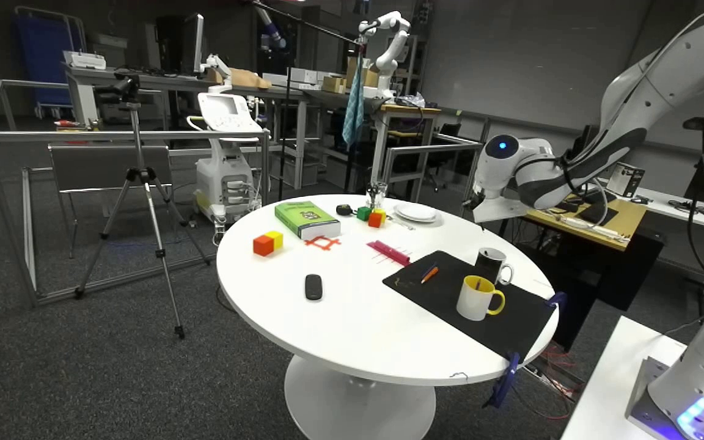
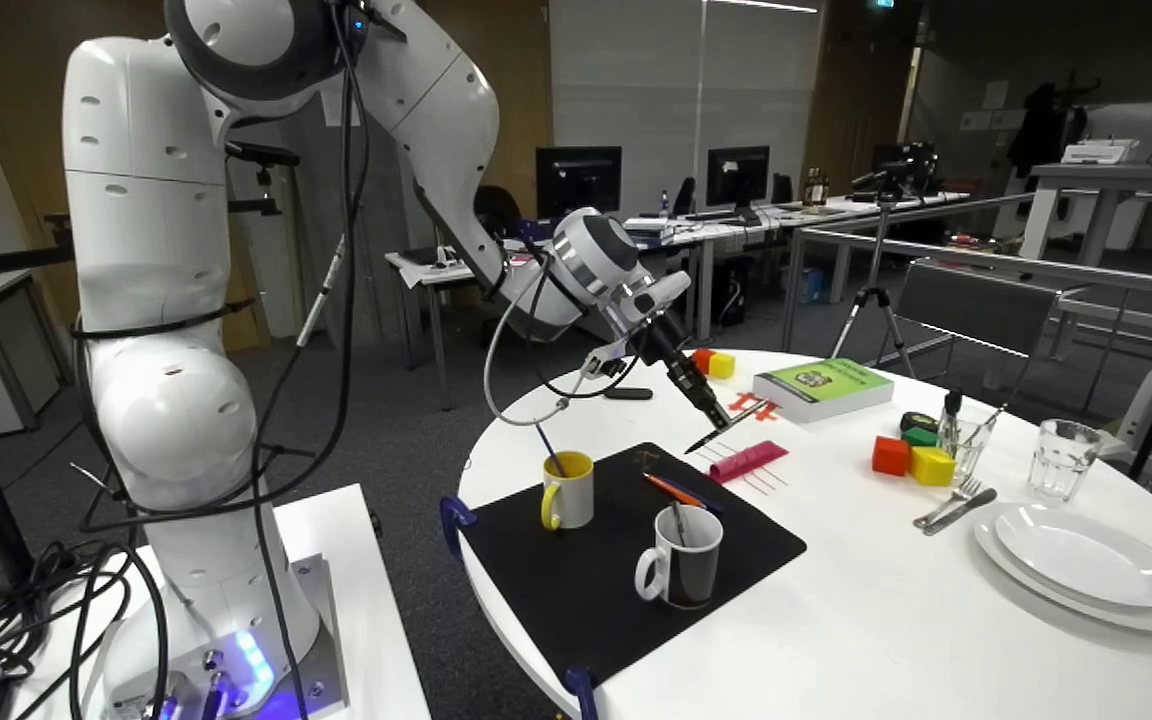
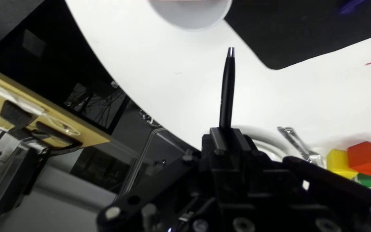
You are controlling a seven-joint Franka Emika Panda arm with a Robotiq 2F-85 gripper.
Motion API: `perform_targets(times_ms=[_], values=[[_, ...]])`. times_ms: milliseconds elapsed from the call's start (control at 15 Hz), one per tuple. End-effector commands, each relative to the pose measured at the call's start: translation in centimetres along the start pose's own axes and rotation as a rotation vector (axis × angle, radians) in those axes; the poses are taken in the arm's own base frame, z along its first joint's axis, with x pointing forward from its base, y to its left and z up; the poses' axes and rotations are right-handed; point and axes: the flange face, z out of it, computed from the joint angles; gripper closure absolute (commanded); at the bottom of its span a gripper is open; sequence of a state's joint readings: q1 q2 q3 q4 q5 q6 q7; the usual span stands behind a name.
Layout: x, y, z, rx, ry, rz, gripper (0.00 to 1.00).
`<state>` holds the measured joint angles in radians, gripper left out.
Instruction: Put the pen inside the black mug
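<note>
The black mug (image 2: 698, 572), with a pale inside and white handle, stands upright on the black mat in both exterior views (image 1: 486, 264). A thin dark stick shows inside it. My gripper (image 2: 721, 420) is shut on a black pen (image 3: 227, 91) with a silver tip. In the wrist view the fingers (image 3: 227, 137) clamp the pen, which points out past them. The gripper and pen are above the table, apart from the mug. A pale round rim (image 3: 193, 19), probably the mug's, is cut off at the wrist view's top edge.
A white and yellow mug (image 2: 576, 497) with a blue pen in it stands on the black mat (image 2: 556, 575). An orange pen (image 2: 671, 489) and a dark blue pen lie there. Plates (image 2: 1086, 560), cutlery, cubes (image 2: 891, 455), glasses (image 2: 1064, 460) and a green book (image 2: 821, 385) stand farther off.
</note>
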<state>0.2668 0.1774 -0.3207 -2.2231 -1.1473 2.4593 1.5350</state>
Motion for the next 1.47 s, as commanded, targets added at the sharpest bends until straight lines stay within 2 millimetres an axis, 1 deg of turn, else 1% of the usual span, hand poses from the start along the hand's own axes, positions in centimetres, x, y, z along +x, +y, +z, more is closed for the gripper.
perform_targets(times_ms=[0,200,267,600,733,1067,1400], values=[[0.0,0.1,-0.2,-0.008,0.007,0.008,0.90],[-0.4,-0.2,-0.1,-0.002,-0.002,0.004,0.90],[-0.5,-0.3,0.0,-0.002,-0.003,0.002,0.98],[-2.0,-0.6,1.0,-0.002,-0.016,-0.026,0.98],[-2.9,-0.4,1.7,-0.014,-0.025,-0.037,0.98],[-4.3,0.3,3.4,-0.042,-0.035,-0.065,0.98],[-5.1,1.4,4.2,-0.062,-0.024,-0.074,0.98]])
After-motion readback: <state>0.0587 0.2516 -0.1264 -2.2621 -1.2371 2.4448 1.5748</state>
